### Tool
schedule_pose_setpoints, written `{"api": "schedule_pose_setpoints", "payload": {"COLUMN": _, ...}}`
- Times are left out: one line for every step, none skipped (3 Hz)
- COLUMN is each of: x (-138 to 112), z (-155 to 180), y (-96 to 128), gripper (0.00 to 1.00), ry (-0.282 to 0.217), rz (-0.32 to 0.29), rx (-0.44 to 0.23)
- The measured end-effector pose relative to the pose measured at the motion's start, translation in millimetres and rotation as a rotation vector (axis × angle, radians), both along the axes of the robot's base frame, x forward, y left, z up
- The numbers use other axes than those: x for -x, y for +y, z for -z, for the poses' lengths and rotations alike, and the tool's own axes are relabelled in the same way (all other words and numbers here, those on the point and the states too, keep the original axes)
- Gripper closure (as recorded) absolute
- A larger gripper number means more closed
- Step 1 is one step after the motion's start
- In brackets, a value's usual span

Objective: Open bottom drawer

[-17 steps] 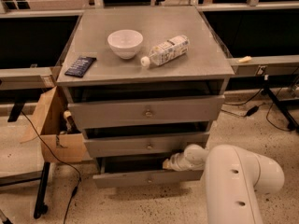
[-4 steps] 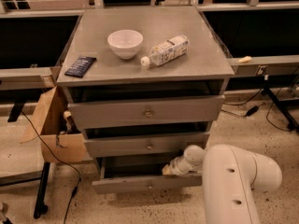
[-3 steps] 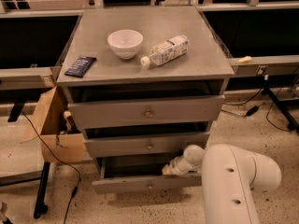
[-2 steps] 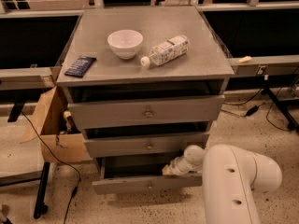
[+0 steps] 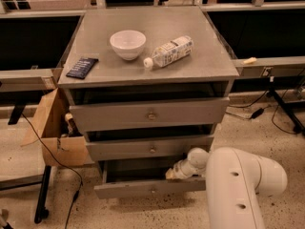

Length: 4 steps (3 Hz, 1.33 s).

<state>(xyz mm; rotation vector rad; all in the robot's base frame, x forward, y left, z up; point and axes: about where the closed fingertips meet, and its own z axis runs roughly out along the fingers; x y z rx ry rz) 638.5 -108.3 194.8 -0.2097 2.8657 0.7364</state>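
Pull step in hand, by my judgement: the bottom drawer (image 5: 143, 189), lowest of three, stands partly out toward the near side. The gripper (image 5: 172, 174) is at its top edge, right of centre; grip state cannot be told. Next move calls for a straight, level pull nearward.

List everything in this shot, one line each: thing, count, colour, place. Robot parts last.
cabinet: one, grey, centre
bowl: one, white, on the cabinet top
bottle: one, white, lying on its side right of the bowl
packet: one, dark, by the top's left edge
upper drawers: two, grey, above the bottom drawer
bottom drawer: one, grey, partly out
cardboard box: one, brown, floor left of cabinet
gripper: one, pale, at the bottom drawer's front edge
arm: one, white, lower right
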Motion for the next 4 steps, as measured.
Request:
{"api": "schedule_pose_setpoints", "payload": {"x": -1, "z": 2, "y": 0, "gripper": 1.00, "ry": -0.012, "rz": 0.004, "rx": -0.009}}
{"api": "schedule_pose_setpoints", "payload": {"x": -3, "z": 1, "y": -5, "gripper": 1.00, "ry": -0.048, "rz": 0.020, "rx": -0.021}}
{"api": "schedule_pose_setpoints", "payload": {"x": -11, "z": -2, "y": -13, "gripper": 1.00, "ry": -0.102, "rz": 0.038, "rx": -0.023}}
{"api": "schedule_pose_setpoints", "payload": {"x": -21, "z": -2, "y": -18, "gripper": 1.00, "ry": -0.130, "rz": 0.057, "rx": -0.021}}
